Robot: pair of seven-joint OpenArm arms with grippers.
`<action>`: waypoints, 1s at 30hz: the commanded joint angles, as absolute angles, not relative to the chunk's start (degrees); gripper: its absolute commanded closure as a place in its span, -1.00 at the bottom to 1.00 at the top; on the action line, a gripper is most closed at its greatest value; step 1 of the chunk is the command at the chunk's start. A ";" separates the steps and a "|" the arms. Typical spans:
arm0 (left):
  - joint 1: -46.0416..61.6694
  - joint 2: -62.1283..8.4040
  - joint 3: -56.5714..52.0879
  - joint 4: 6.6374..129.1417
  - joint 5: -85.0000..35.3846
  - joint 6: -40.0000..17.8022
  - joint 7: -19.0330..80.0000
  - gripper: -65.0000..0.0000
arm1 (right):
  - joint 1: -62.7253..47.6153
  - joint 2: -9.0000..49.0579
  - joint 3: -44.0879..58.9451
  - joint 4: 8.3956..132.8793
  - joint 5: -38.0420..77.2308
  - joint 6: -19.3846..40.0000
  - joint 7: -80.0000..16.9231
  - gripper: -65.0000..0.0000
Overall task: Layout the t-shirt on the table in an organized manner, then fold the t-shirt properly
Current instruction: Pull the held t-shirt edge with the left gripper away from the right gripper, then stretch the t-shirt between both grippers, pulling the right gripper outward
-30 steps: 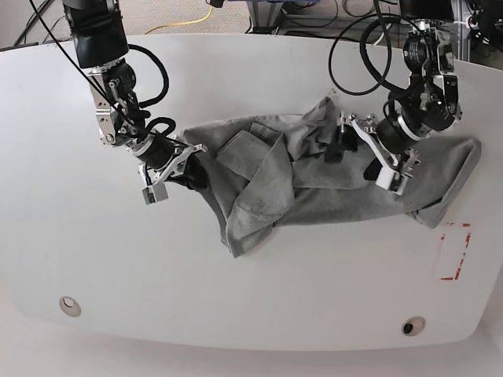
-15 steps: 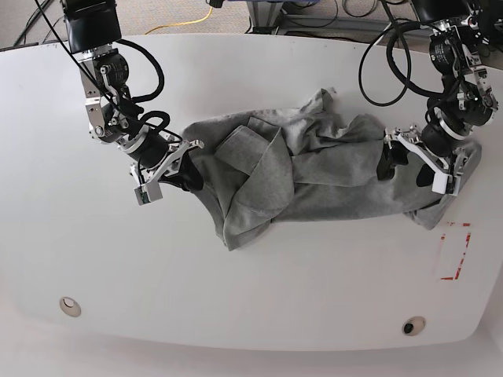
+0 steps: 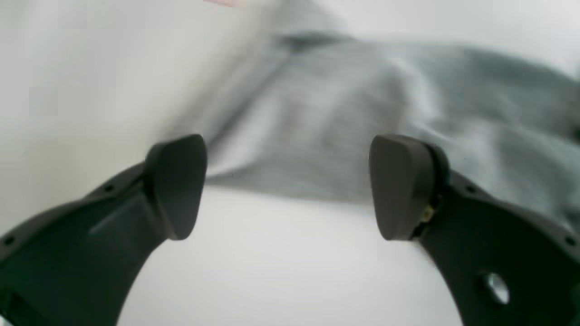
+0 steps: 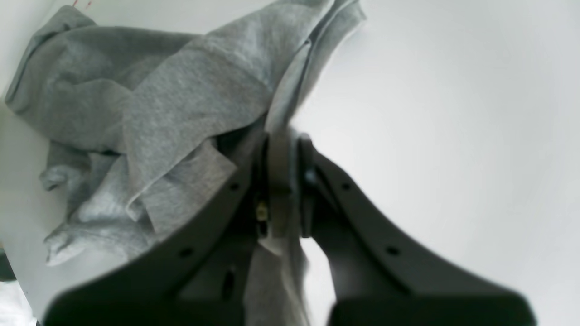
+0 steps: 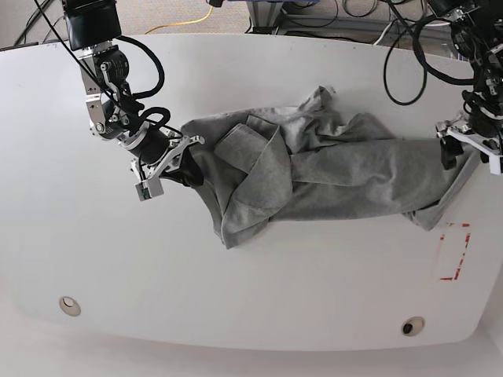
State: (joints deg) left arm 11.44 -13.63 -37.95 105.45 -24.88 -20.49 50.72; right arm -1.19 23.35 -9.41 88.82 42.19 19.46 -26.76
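Jaws of the right gripper [image 4: 283, 181] pinch the t-shirt [image 5: 330, 177] edge; left gripper [image 3: 287, 185] jaws spread, empty. Shirt lies crumpled mid-desk [image 5: 251, 298] (still bunched), so take its far edge and draw outward evenly.

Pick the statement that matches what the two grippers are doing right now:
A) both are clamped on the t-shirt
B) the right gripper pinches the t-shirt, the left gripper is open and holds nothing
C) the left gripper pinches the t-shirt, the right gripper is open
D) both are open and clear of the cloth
B: the right gripper is closed with a fold of the grey t-shirt between its fingers, while the left gripper stands wide open with nothing in it.
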 commanded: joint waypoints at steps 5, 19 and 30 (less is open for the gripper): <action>7.16 -18.68 -38.81 102.37 -22.20 -22.64 49.54 -0.63 | -0.48 23.96 -8.92 89.89 42.77 19.82 -25.19 1.00; -0.92 -27.82 -38.20 82.24 -20.09 -23.25 46.73 -0.63 | -0.48 24.22 -8.92 90.24 42.77 19.82 -25.19 1.00; -1.19 -30.46 -30.81 75.12 -20.18 -23.25 42.59 -0.63 | -0.31 26.59 -8.84 96.75 43.12 18.42 -25.27 1.00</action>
State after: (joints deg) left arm -0.32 -28.82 -30.65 74.39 -19.57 -23.46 44.10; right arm -1.37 25.12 -9.43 94.11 42.28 19.16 -27.07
